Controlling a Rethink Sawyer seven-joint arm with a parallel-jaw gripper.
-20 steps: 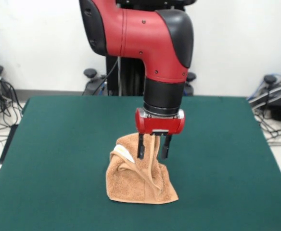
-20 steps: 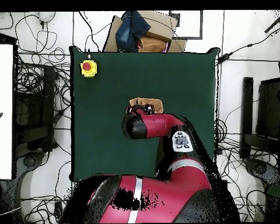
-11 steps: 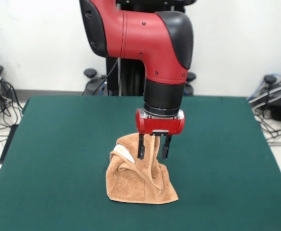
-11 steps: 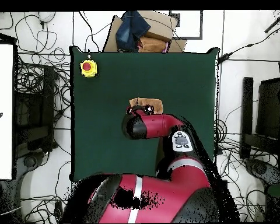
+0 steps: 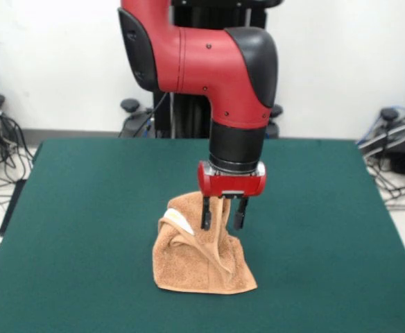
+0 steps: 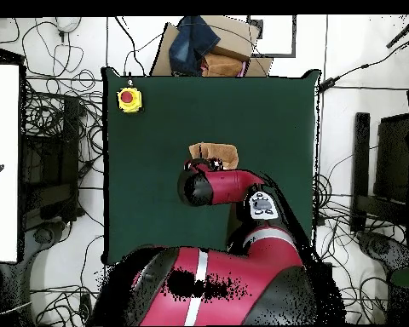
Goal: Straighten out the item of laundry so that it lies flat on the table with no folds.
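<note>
**Near the middle of the table, a crumpled towel waits to be spread**

Near the middle of the table (image 5: 84,208), the towel (image 5: 195,260) lies crumpled and loosely folded on the green cloth. The gripper (image 5: 221,222) comes straight down from the red arm (image 5: 209,62), and its two fingers stand wide apart on either side of a raised ridge of the fabric, but it does not hold this fold. A small white label (image 5: 180,223) shows on the upper left side of the heap.

To do this step well, the arm should probably grip the fold, lift only until the cloth hangs free, then carry it sideways and lower it slowly, so that the bottom hem drags and the layers open. The terry will likely cling to the felt-like surface, which helps the spreading but can also make new wrinkles.

The table offers much free room around the towel. In the overhead view a yellow box with a red button (image 6: 129,99) sits at one corner, well apart, and cables (image 6: 54,128) lie on the floor around
</note>
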